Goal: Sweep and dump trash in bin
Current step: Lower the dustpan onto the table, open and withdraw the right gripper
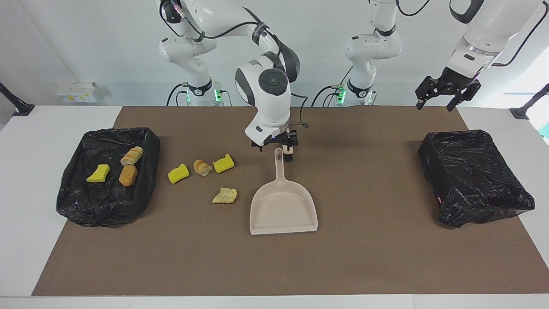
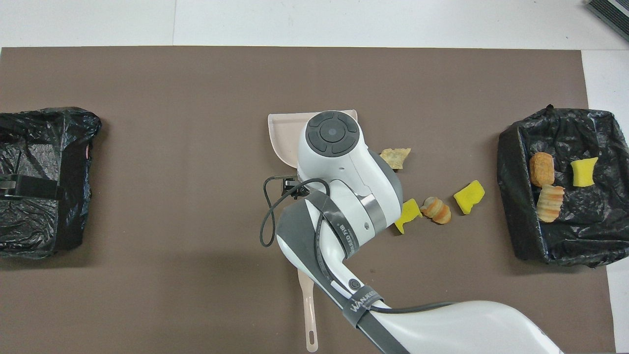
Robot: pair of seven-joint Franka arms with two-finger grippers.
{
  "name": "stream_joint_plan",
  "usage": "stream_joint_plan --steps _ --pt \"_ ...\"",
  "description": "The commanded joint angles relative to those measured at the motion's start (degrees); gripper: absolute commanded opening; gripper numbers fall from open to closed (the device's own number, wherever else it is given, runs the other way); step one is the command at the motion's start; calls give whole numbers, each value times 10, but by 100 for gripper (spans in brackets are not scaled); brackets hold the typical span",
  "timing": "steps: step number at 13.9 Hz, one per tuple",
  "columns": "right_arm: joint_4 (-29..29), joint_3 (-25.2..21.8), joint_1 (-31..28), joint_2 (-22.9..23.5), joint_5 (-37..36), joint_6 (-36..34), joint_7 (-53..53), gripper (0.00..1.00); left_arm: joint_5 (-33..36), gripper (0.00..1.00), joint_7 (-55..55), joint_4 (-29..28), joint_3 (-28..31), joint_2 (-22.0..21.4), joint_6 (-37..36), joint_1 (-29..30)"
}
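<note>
The beige dustpan (image 1: 283,209) lies flat at mid-mat, its handle (image 2: 308,314) pointing toward the robots. My right gripper (image 1: 276,148) hangs open well above the handle's end and holds nothing. Loose trash lies beside the pan toward the right arm's end: two yellow sponge pieces (image 1: 178,173) (image 1: 224,163), a bread chunk (image 1: 202,167) and a crusty scrap (image 1: 224,195). A black-lined bin (image 1: 141,189) at that end holds a yellow sponge (image 1: 98,173) and two bread chunks (image 1: 131,155) (image 1: 128,175). My left gripper (image 1: 446,92) waits open, high over the other end.
A second black-lined bin (image 1: 474,176) stands at the left arm's end of the brown mat (image 1: 377,257). In the overhead view my right arm (image 2: 344,196) covers most of the dustpan (image 2: 282,128) and part of a sponge piece (image 2: 408,212).
</note>
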Motion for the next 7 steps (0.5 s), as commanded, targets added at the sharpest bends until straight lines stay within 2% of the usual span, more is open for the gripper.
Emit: stream_joint_plan --steps 1,3,6,7 --pt "-92 2 17 -73 17 13 12 100 7 100 -5 -6 0 -5 4 -1" --pt "-129 3 44 -96 28 36 51 100 12 100 -5 3 0 0 -8 -4" --pt "-258 3 82 -163 57 143 76 100 24 100 -6 3 -3 4 -15 -8" --pt "-285 3 86 -180 65 155 74 100 23 100 -5 -2 -3 2 -14 -7"
